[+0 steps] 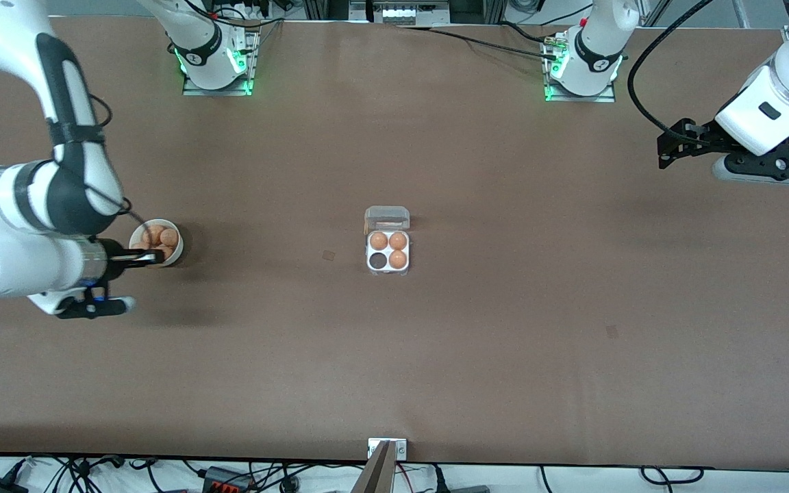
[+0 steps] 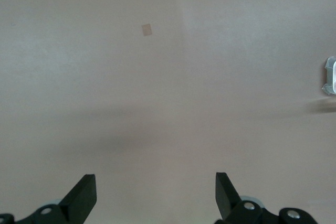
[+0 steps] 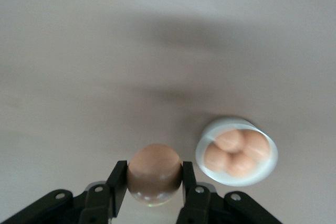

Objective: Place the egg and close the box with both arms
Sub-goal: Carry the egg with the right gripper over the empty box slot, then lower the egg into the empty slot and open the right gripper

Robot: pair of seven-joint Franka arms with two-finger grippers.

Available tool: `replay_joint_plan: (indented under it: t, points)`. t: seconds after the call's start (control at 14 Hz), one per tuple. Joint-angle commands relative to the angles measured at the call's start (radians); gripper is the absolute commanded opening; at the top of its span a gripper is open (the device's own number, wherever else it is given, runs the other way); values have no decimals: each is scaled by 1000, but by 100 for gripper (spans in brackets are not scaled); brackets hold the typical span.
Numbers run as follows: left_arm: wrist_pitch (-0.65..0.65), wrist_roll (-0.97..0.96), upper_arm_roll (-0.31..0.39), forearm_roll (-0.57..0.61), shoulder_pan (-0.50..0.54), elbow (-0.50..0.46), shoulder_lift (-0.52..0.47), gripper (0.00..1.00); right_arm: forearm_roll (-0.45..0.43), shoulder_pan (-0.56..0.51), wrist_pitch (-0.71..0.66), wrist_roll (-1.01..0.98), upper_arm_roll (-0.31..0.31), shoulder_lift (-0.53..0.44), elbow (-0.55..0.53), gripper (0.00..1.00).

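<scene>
My right gripper [image 3: 155,179] is shut on a tan-brown egg [image 3: 155,170], held between both fingers. In the front view this gripper [image 1: 148,257] is up over the nearer rim of the round white bowl [image 1: 135,236]. The box [image 1: 388,263] sits mid-table with its clear lid [image 1: 387,218] open and lying flat toward the robots' bases. Three eggs [image 1: 388,247] fill its cells; the cell [image 1: 377,261] nearest the front camera toward the right arm's end is empty. My left gripper [image 1: 668,147] is open and empty, waiting high over the left arm's end of the table; its wrist view [image 2: 156,182] shows bare table and a corner of the box [image 2: 329,76].
The white bowl [image 3: 202,153] holds several more eggs [image 3: 236,153] and stands toward the right arm's end. Small tape marks lie on the brown table [image 1: 328,255], [image 1: 611,332]. A metal bracket [image 1: 387,448] sits at the table's near edge.
</scene>
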Motion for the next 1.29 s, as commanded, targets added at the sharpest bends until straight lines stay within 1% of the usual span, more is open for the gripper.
replay_joint_plan:
  t: [0.0, 0.21, 0.29, 0.57, 0.64, 0.79, 1.0, 1.14, 1.21]
  points:
    - [-14, 11, -1, -5, -1, 30, 11, 100, 2, 135, 115, 51, 2, 24, 25, 23]
    - [-14, 11, -1, -5, -1, 33, 11, 100, 4, 255, 198, 148, 4, 66, 25, 23]
    - [-14, 11, -1, -5, -1, 33, 11, 100, 4, 307, 241, 190, 2, 78, 25, 23]
    - [-14, 11, -1, -5, -1, 33, 11, 100, 1, 433, 434, 422, 4, 147, 25, 24]
    - [-14, 11, -1, -5, -2, 33, 11, 100, 1, 456, 474, 453, 4, 161, 24, 23]
    - [-14, 11, -1, -5, -2, 34, 12, 100, -4, 502, 490, 534, 2, 191, 24, 23]
    - [-14, 11, -1, -5, -1, 34, 12, 100, -10, 557, 568, 620, -4, 233, 24, 23]
    - [-14, 11, -1, -5, -1, 34, 12, 100, -59, 559, 568, 622, -6, 235, 19, 23]
    - [-14, 11, -1, -5, -1, 34, 12, 100, -70, 560, 565, 622, -6, 236, 14, 23]
